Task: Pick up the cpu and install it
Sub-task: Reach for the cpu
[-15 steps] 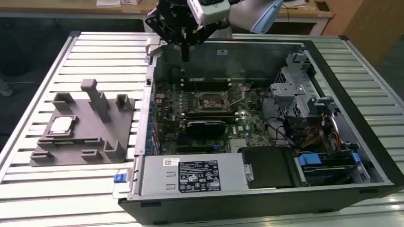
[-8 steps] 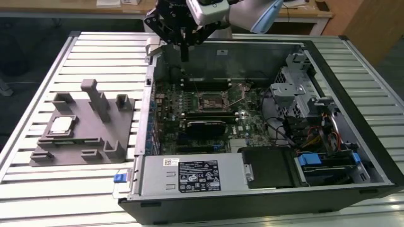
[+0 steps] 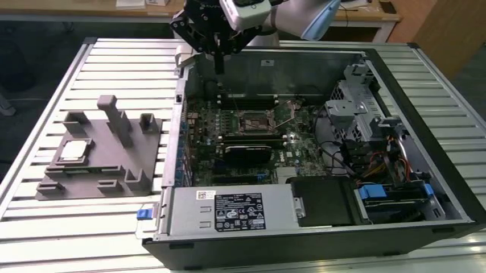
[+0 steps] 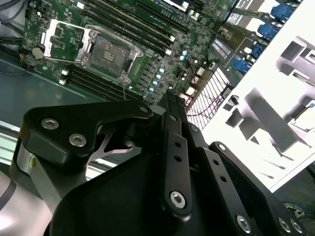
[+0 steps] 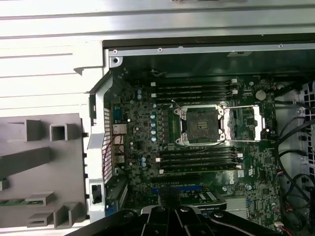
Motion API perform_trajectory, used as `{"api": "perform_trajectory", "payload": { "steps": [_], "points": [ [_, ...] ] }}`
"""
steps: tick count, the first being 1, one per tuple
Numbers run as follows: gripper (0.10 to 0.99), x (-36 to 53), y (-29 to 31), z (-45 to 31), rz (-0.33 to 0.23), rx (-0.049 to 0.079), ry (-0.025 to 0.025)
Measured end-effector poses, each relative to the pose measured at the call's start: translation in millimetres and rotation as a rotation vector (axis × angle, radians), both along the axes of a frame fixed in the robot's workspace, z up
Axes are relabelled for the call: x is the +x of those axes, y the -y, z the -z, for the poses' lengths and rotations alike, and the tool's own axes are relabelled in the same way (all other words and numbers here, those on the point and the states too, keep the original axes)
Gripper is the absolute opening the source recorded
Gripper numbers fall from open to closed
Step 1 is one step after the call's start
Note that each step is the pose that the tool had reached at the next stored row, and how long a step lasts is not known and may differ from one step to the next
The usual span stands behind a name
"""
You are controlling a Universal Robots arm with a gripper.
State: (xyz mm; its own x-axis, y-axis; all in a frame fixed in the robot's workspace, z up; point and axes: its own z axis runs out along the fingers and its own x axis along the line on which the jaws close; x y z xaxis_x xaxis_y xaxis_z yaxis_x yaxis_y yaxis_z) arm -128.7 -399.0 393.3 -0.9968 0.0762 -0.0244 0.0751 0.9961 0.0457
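Note:
The cpu point(image 3: 74, 150), a small pale silvery square, lies flat on the grey fixture point(image 3: 106, 170) on the slatted table, at the exterior view's left of the open computer case. My gripper point(image 3: 218, 69) hangs above the case's far wall, well away from the cpu, fingers shut with nothing between them. Both wrist views show the closed fingers point(image 4: 170, 101) point(image 5: 170, 195) pointing toward the motherboard. The dark square socket point(image 3: 253, 120) point(image 4: 109, 53) point(image 5: 201, 124) sits mid-board, bare, with its metal frame point(image 5: 244, 123) swung open beside it.
The case's metal walls point(image 3: 178, 131) ring the motherboard. Memory slots point(image 5: 197, 89) flank the socket. A drive cage point(image 3: 353, 108), cables point(image 3: 379, 165) and a power supply point(image 3: 227, 210) fill the exterior view's right and near side. The fixture has upright tabs point(image 3: 114, 114).

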Motion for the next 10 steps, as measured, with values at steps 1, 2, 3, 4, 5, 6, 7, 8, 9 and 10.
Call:
{"api": "perform_trajectory", "payload": {
  "steps": [1,2,3,4,5,6,7,8,9,10],
  "points": [
    [0.106,-0.9,0.0,0.0,0.000,0.000,0.0000],
    [0.106,-1.9,0.0,0.0,0.000,0.000,0.0000],
    [0.106,-2.9,0.0,0.0,0.000,0.000,0.0000],
    [0.106,-4.0,0.0,0.0,0.000,0.000,0.0000],
    [0.106,-5.1,0.0,0.0,0.000,0.000,0.0000],
    [0.106,-6.5,0.0,0.0,0.000,0.000,0.0000],
    [0.106,-7.6,0.0,0.0,0.000,0.000,0.0000],
    [0.106,-8.6,0.0,0.0,0.000,0.000,0.0000],
    [0.106,-9.4,0.0,0.0,0.000,0.000,0.0000],
    [0.106,-10.4,0.0,0.0,0.000,0.000,0.0000]
  ]
}}
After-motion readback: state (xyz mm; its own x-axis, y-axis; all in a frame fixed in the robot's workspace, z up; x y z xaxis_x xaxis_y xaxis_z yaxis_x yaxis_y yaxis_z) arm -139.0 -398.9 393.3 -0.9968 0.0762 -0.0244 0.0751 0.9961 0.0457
